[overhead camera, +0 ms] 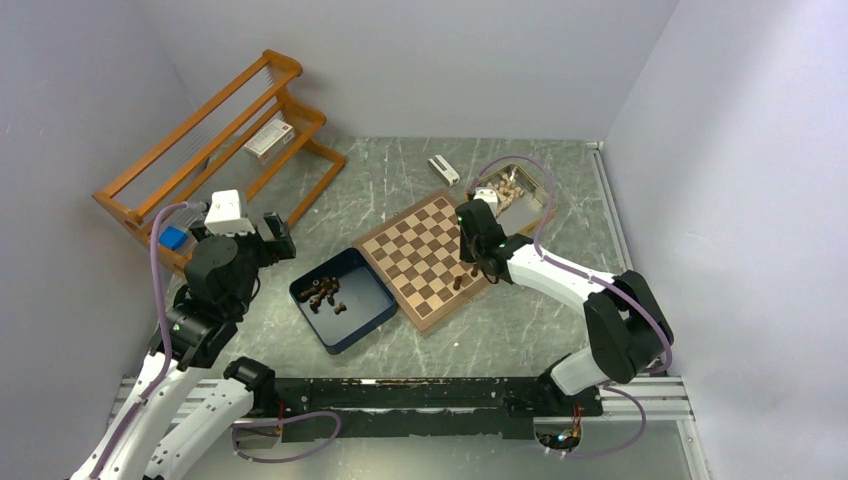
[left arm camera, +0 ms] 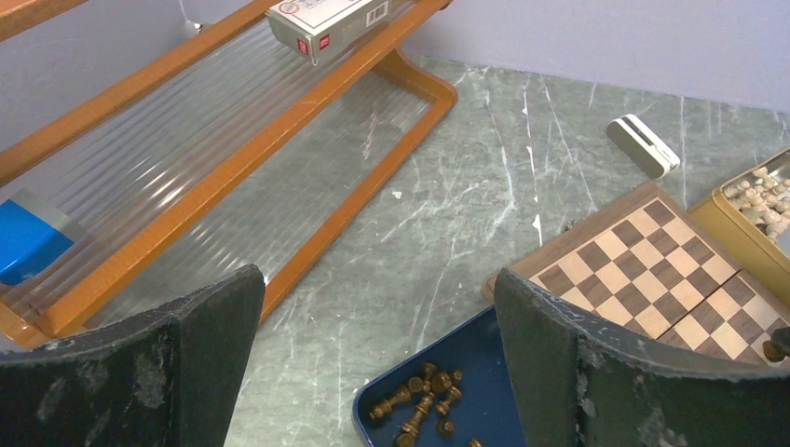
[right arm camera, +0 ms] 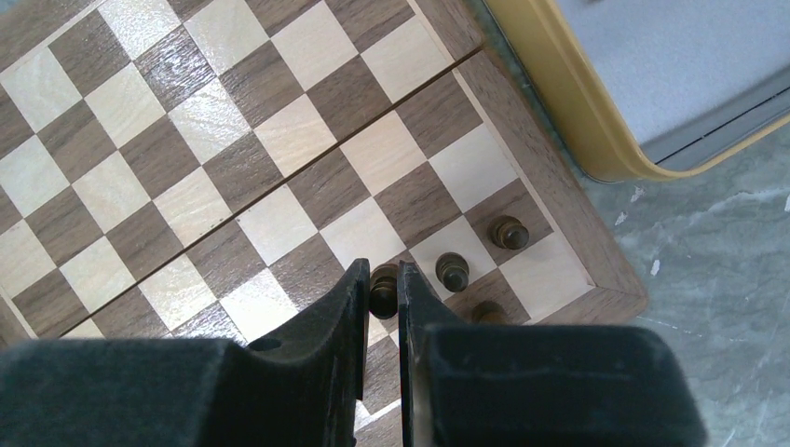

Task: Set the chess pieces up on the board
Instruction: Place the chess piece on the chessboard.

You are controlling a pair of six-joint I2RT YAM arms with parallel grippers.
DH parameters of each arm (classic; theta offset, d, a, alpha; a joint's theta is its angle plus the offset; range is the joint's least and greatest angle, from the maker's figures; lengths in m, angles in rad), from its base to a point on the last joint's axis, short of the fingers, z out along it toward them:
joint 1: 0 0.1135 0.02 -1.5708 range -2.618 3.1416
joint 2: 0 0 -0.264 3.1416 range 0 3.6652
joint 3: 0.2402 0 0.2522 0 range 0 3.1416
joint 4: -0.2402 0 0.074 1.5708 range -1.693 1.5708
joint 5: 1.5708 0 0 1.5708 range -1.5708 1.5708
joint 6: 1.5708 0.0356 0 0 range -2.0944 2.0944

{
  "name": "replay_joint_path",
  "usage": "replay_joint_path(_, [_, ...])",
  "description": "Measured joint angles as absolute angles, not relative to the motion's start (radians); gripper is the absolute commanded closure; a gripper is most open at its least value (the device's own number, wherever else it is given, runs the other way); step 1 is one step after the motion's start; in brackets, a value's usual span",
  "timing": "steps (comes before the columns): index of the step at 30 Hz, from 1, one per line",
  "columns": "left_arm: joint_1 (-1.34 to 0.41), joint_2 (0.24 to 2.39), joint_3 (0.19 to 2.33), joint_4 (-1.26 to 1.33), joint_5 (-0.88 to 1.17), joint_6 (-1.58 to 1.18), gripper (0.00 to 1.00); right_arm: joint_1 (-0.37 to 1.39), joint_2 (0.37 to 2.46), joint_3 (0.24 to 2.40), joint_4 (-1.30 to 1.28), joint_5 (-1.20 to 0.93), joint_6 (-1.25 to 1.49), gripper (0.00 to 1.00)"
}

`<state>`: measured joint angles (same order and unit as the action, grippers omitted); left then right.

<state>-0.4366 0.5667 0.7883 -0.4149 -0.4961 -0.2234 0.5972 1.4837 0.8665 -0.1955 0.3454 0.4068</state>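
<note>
The board (overhead camera: 420, 258) lies tilted in the middle of the table. My right gripper (right arm camera: 381, 277) is shut on a dark brown chess piece (right arm camera: 383, 291) over the squares by the board's corner (right arm camera: 559, 270). Three more dark pieces (right arm camera: 452, 271) stand on squares right beside it. I cannot tell whether the held piece touches the board. Several dark pieces (left arm camera: 424, 405) lie loose in the dark blue box (overhead camera: 345, 300). My left gripper (left arm camera: 377, 277) hangs open over the bare table, left of the box, holding nothing.
A yellow-rimmed tin (overhead camera: 515, 192) with pale pieces sits behind the board's right corner. A small white object (overhead camera: 443, 170) lies at the back. A wooden rack (overhead camera: 215, 150) with a white carton (left arm camera: 326, 20) and a blue item (left arm camera: 23, 237) stands far left.
</note>
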Motion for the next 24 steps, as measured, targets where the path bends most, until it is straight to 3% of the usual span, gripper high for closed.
replay_joint_path(24, [-0.437,0.57,0.788,-0.415,-0.493,-0.223,0.02,0.588,1.523,0.862,-0.215,0.302,0.419,0.87])
